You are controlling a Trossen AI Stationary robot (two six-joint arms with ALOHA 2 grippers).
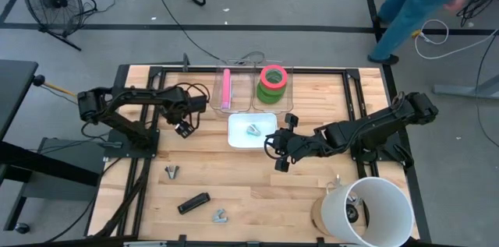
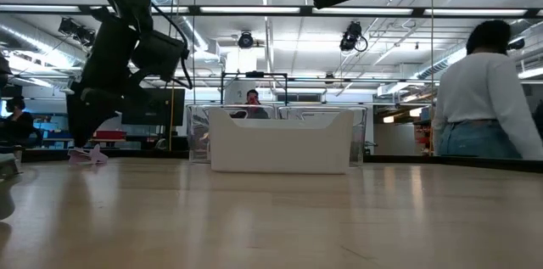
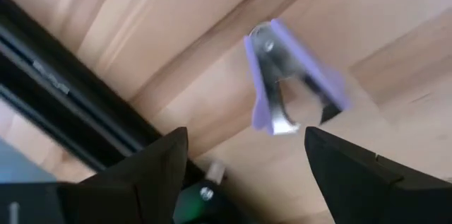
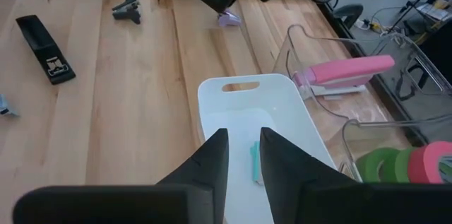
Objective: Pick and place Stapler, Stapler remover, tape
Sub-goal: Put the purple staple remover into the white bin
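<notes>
Jaws of the left gripper (image 3: 240, 164) are being held wide and empty over a small lilac-and-chrome staple remover (image 3: 293, 79), which is lying on the pale wooden table (image 1: 257, 192) just ahead of the fingertips, between the two, its long axis angled across the gap. Judged from this, the left arm is nearer to it. The right gripper (image 4: 242, 157) is being held with narrow jaws, nothing gripped, over the white plastic tray (image 4: 240, 104), where a teal remover (image 4: 253, 160) is already lying. Farther off, a pink stapler (image 1: 227, 89) and the stacked green and pink-red tape rolls (image 1: 272, 83) are sitting in clear bins (image 1: 251, 105).
</notes>
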